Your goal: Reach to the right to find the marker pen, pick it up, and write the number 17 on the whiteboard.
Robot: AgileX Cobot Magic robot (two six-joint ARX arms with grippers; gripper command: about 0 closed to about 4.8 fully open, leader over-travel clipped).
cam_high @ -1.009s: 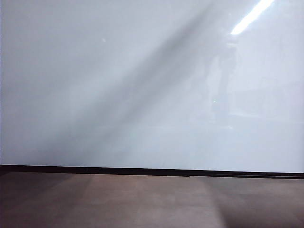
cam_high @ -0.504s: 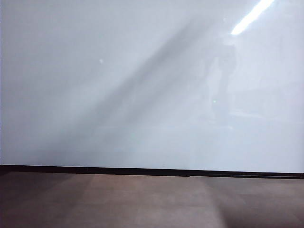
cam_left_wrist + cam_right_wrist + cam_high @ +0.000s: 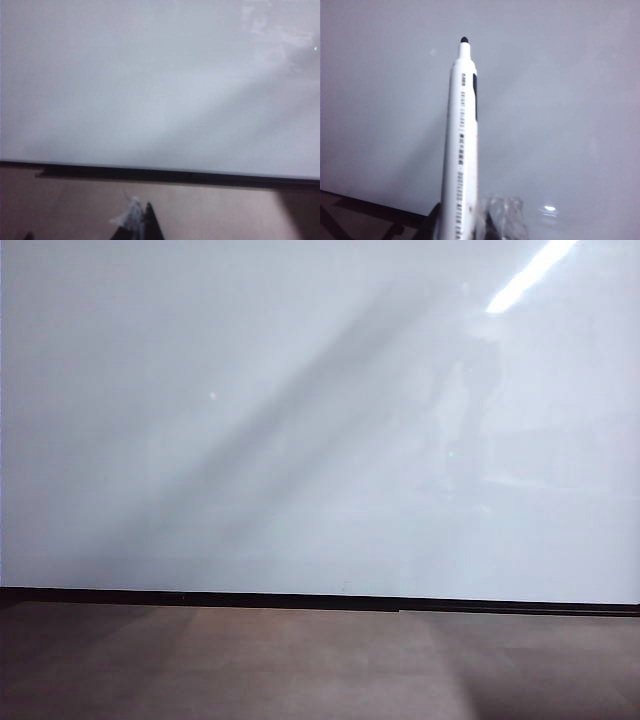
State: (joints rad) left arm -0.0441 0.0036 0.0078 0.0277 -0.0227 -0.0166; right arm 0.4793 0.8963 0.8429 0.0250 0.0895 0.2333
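The whiteboard (image 3: 250, 420) is a large glossy white panel that fills most of the exterior view and carries no writing. Neither arm shows in that view. In the right wrist view my right gripper (image 3: 465, 227) is shut on the marker pen (image 3: 462, 140), a white barrel with printed text. Its uncapped dark tip (image 3: 464, 39) points at the whiteboard (image 3: 560, 100); I cannot tell whether it touches. In the left wrist view my left gripper (image 3: 141, 217) shows as one dark point with white tape on it, jaws together and holding nothing. It sits back from the whiteboard (image 3: 150, 85).
A thin black strip (image 3: 300, 599) runs along the board's lower edge. Below it lies a matte brown-grey surface (image 3: 300, 660). A ceiling light's glare (image 3: 530, 275) and faint reflections show at the board's upper right.
In the exterior view a small bright speck on the board has drifted downward and the faint reflections at the right have shifted slightly. The board itself has not moved.
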